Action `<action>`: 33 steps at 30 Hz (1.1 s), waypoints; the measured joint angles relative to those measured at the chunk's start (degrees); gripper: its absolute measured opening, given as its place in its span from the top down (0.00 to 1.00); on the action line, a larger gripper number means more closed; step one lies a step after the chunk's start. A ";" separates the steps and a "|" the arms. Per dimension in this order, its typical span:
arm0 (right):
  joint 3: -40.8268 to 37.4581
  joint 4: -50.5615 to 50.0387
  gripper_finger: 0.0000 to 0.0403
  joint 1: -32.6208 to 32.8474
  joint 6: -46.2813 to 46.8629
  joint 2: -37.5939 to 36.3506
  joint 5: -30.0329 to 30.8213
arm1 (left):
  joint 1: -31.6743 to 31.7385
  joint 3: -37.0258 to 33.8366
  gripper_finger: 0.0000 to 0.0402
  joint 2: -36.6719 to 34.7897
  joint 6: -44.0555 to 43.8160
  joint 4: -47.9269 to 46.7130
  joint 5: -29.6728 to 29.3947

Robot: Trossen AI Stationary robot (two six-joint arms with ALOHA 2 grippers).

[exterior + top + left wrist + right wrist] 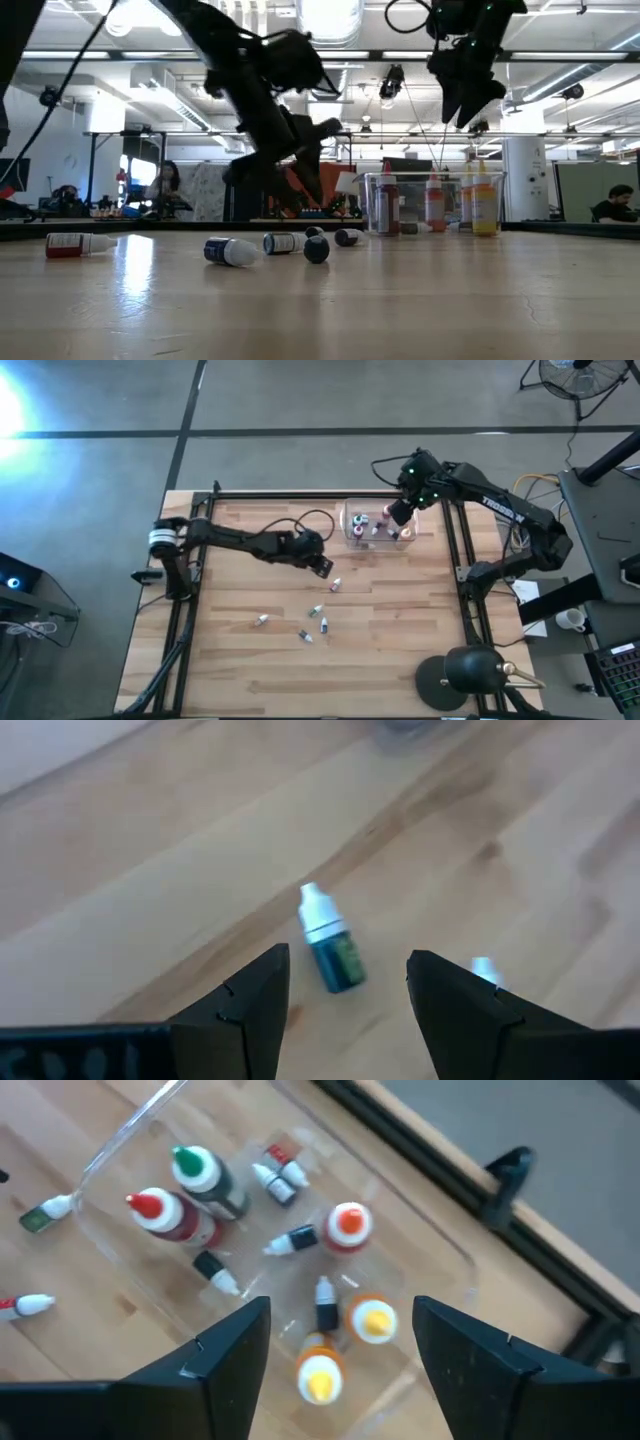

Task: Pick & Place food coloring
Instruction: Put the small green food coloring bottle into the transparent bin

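Observation:
My left gripper (325,567) (347,957) is open, low over the middle of the table. A small green food coloring bottle (331,946) with a white cap lies on its side just ahead of the fingers and is not touched. Another white cap (483,968) peeks from behind one finger. Several more bottles (316,610) (230,250) lie scattered on the wood nearer the table's near edge. My right gripper (397,515) (340,1305) is open and empty, hovering above the clear box (347,525). The box holds several bottles (348,1223), some upright, some lying.
The clear box (372,180) stands near the table's far edge, right of centre. Two small bottles (45,1214) lie on the wood just outside it. A black lamp base (470,675) sits at the near right corner. Bare wood spreads across the left and near parts of the table.

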 joint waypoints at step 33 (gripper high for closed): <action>-11.03 3.68 0.44 0.15 2.56 -15.91 1.27 | 0.17 14.98 0.92 8.64 1.83 -8.13 -3.49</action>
